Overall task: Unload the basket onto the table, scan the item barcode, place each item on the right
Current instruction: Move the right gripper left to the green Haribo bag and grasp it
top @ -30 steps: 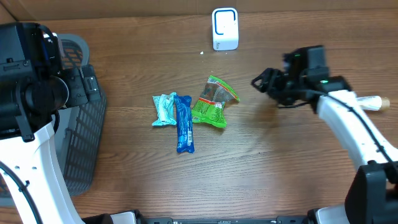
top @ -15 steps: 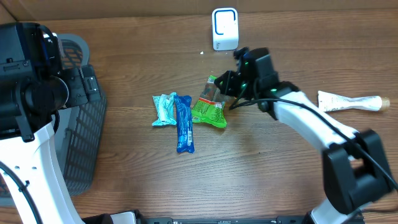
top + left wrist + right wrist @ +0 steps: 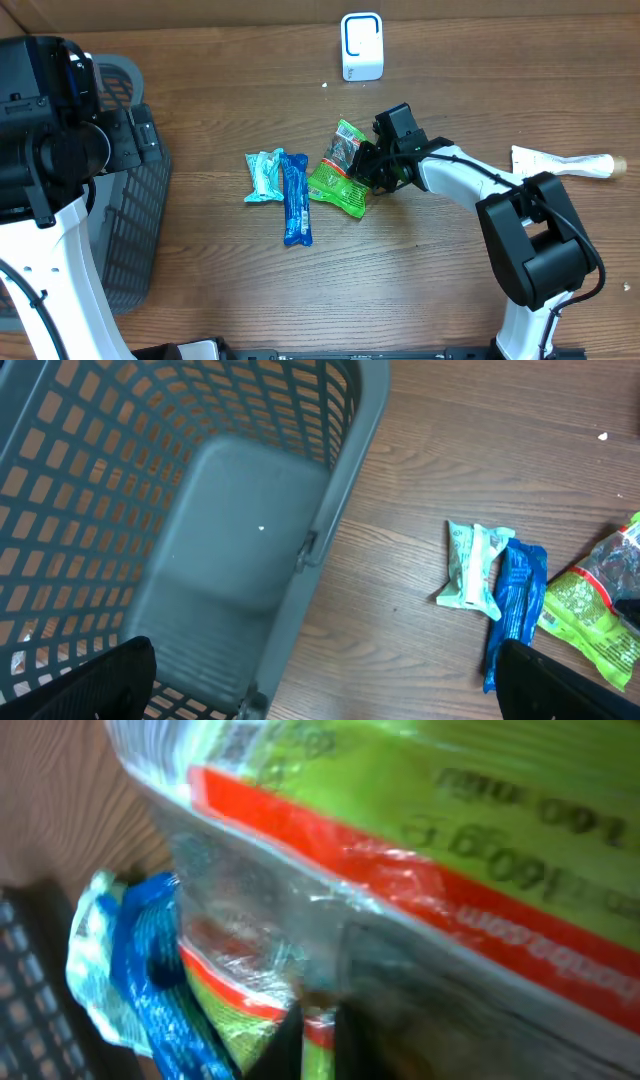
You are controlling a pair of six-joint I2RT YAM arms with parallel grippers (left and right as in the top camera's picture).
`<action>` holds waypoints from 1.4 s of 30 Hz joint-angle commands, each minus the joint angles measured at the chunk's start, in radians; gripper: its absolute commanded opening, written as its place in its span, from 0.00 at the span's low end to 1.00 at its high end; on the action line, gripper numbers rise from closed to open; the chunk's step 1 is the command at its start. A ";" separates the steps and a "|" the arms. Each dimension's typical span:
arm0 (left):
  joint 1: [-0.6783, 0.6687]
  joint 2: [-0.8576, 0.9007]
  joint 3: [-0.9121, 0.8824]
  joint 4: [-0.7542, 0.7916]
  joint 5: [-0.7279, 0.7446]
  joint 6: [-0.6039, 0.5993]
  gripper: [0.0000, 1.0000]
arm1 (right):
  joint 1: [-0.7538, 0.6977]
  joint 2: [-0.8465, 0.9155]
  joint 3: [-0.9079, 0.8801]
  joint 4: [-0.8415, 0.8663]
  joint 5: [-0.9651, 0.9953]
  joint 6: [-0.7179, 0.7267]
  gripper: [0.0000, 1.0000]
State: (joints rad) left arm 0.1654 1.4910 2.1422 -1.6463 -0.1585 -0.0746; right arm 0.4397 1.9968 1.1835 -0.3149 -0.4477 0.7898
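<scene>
A green snack packet (image 3: 338, 174) with a red stripe lies mid-table, just right of a blue packet (image 3: 296, 198). My right gripper (image 3: 372, 170) is at the green packet's right edge. In the right wrist view its dark fingers (image 3: 290, 1045) stand close together, pinching the green packet's (image 3: 420, 840) film. A white scanner box (image 3: 361, 46) stands upright at the table's far edge, above the packets. My left gripper (image 3: 320, 695) hangs wide open over the basket's edge, nothing between its fingers. No barcode is legible.
A grey mesh basket (image 3: 135, 230) stands at the left edge, under my left arm. A pale teal packet (image 3: 265, 176) lies against the blue one. A white tube (image 3: 560, 162) lies at the far right.
My right arm swung left from the table's right side to the green packet and its jaws closed on the packet's edge. The packet shifted slightly. The left arm stayed still.
</scene>
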 commanded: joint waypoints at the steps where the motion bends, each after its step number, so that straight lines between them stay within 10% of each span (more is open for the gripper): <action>1: 0.005 0.007 0.018 0.001 -0.006 0.011 1.00 | -0.003 0.013 0.047 -0.019 -0.008 -0.064 0.28; 7: 0.005 0.007 0.018 0.001 -0.006 0.011 1.00 | -0.029 -0.086 0.222 -0.238 -0.013 -0.163 0.74; 15: 0.004 0.007 0.018 0.001 -0.006 0.011 1.00 | -0.135 -0.099 0.286 -0.509 0.071 -0.159 0.92; 33: 0.004 0.007 0.018 0.001 -0.006 0.011 1.00 | -0.081 0.048 0.033 -0.029 0.002 -0.006 0.92; 41: 0.004 0.007 0.018 0.001 -0.006 0.011 1.00 | 0.012 0.161 0.015 0.111 0.129 0.104 0.74; 42: 0.004 0.007 0.018 0.001 -0.006 0.011 1.00 | 0.015 0.175 0.015 0.111 0.132 0.104 0.59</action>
State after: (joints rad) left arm 0.1654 1.4929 2.1422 -1.6466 -0.1585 -0.0746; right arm 0.4240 2.0617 1.2331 -0.1791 -0.3996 0.8459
